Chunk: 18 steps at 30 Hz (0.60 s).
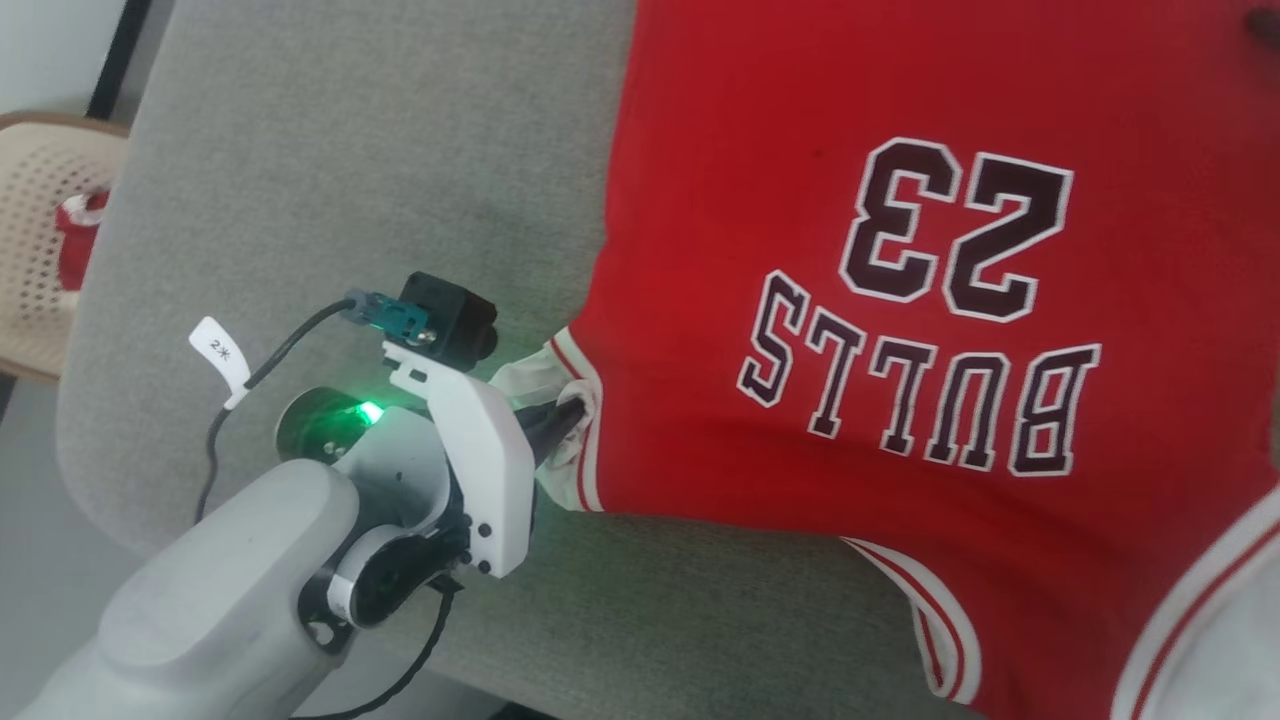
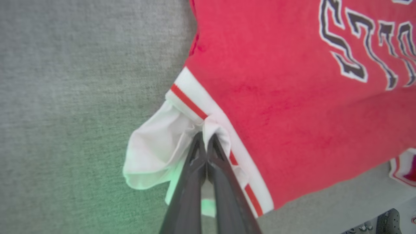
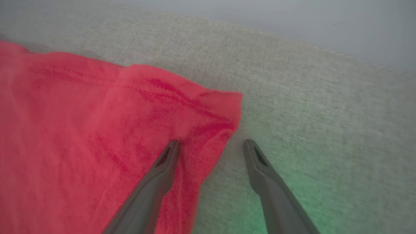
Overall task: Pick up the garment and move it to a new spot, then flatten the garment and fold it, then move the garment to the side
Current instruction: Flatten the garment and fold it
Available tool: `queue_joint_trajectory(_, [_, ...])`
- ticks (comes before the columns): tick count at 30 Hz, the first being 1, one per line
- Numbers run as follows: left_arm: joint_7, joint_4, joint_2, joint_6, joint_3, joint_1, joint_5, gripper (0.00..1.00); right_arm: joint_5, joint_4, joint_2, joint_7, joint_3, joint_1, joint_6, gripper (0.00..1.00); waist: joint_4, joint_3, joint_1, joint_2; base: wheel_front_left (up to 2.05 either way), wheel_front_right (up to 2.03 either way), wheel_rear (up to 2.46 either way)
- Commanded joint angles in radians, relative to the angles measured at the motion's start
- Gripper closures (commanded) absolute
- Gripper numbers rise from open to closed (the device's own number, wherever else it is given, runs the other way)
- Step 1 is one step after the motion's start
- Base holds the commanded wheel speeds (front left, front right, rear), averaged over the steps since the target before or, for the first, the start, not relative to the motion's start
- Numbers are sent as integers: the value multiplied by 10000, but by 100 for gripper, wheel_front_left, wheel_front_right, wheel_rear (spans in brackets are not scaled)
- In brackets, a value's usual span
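The garment (image 1: 860, 330), a red jersey with a dark "BULLS 23" print, lies spread on a grey cushioned surface (image 1: 330, 170), print upside down in the head view. My left gripper (image 1: 572, 413) is shut on bunched white cloth at the edge of the garment's white-and-red striped armhole trim (image 2: 208, 125). In the right wrist view my right gripper (image 3: 211, 146) stands open just above a plain red corner of the garment (image 3: 224, 110), one finger over the cloth, the other over bare cushion. Whether the fingertips touch the fabric I cannot tell.
A beige perforated chair (image 1: 40, 230) with something red on it stands off the cushion's left edge. Bare grey cushion spreads left of the garment. A pale floor (image 3: 292, 22) lies beyond the cushion's edge in the right wrist view.
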State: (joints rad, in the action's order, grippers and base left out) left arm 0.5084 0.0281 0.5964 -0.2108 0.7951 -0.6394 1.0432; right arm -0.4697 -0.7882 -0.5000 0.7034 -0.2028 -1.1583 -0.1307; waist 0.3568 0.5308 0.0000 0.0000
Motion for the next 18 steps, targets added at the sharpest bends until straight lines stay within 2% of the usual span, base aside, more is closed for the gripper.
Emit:
queue_joint_trajectory(1, [-31,-271,-157,118,132,-67,-47,100,74,-753,182,483,184,-272,-3,0,445,386,0,0,0,0,0])
queue_joint_trajectory(4, [-114,-568,-298,228,156,-102,-12,100,222,-1836,414,1073,449,-447,-3,0,611,494,0,0,0,0,0])
queue_joint_trajectory(7, [-158,-828,-365,341,195,-107,13,100,546,-2588,576,1733,252,-336,-5,0,666,500,0,0,0,0,0])
queue_joint_trajectory(8, [-199,-974,-402,371,190,-107,42,100,642,-2762,635,2102,-9,-253,-12,100,663,470,0,0,0,0,0])
queue_joint_trajectory(18, [-415,-1315,-115,429,-110,86,218,100,40,-1635,287,2245,-984,140,-3,100,17,-230,0,0,0,0,0])
